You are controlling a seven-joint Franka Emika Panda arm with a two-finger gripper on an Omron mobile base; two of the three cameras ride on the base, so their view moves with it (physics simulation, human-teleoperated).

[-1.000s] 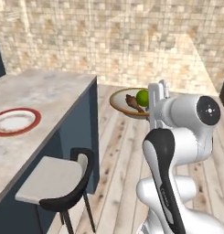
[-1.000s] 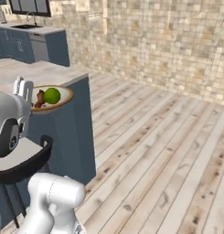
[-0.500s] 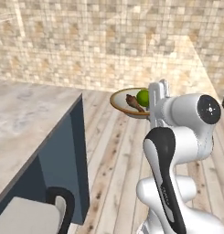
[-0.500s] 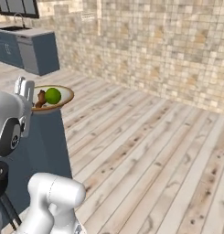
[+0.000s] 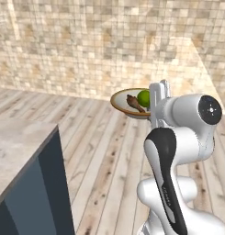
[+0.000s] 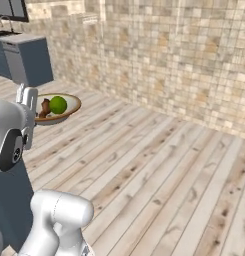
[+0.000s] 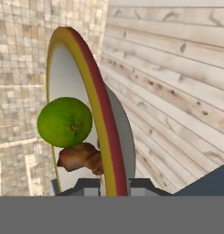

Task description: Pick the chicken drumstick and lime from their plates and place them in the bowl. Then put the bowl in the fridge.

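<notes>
gripper (image 7: 115,186) clamped on near rim of the bowl (image 5: 119,102), one fingertip each side, bowl held up in the air over the wood floor (image 6: 159,170). lime (image 5: 143,97) & chicken drumstick (image 5: 134,103) sit inside, just beyond the fingers, touching each other. counter corner (image 5: 22,142) well off to gripper's left, lower.

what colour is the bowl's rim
Yellow and dark red bands on the bowl rim, clearest in the hand view.
</notes>
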